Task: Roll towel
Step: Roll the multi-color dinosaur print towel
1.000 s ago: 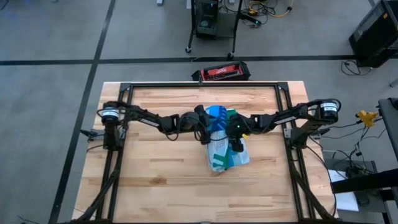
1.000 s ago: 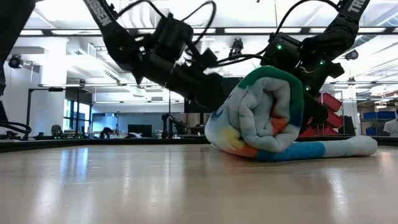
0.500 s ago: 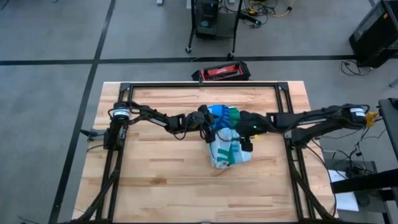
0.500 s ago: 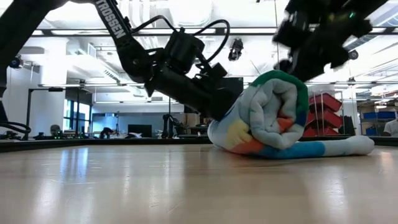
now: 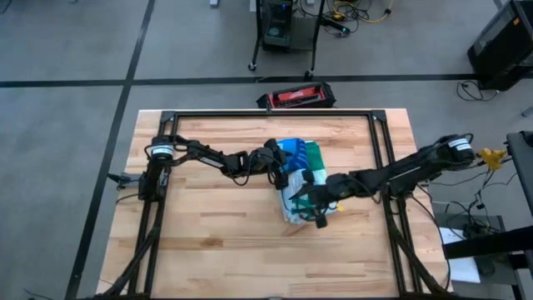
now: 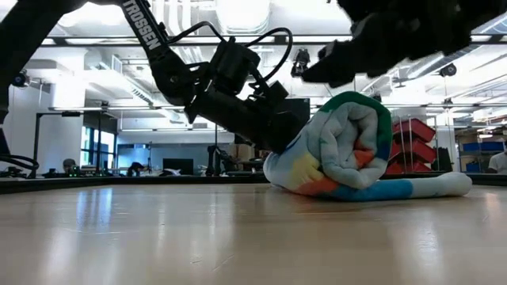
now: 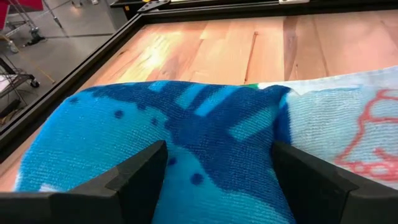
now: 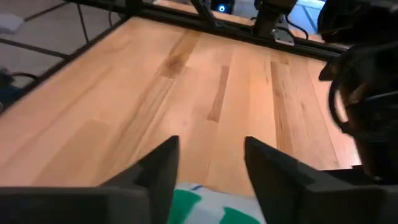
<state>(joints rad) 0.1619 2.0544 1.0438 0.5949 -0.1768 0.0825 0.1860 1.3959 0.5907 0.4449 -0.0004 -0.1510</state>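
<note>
The towel (image 5: 304,187) lies on the wood as a thick roll (image 6: 341,146), its spiral end facing the near edge. A loose flat tail (image 6: 444,186) trails on the table toward the right. My left gripper (image 5: 283,173) is open at the roll's left side, low to the table, with blue cloth (image 7: 186,137) between its fingers. My right gripper (image 5: 315,212) hovers open above the roll's near part (image 6: 341,63), clear of it. Its wrist view shows bare wood between its fingers (image 8: 208,168) and a strip of green-and-white cloth below them. My left gripper has its open fingers (image 7: 134,180) on either side of the blue part of the roll (image 7: 205,155), on the roll's left flank toward its far end. It comes from the table's left, slanting slightly down. The cloth bulges between the fingers, and the roll rests on the table.
A black frame rail (image 5: 271,113) runs round the table top. A red case (image 5: 296,97) lies on the floor beyond the far edge. Bare wood shows left of the roll and toward the near edge (image 5: 216,242).
My right gripper has come off the roll's right side, risen above it and swung toward the near edge, tipping up from its steep downward slant. The roll has stayed in place with my left gripper against it.
</note>
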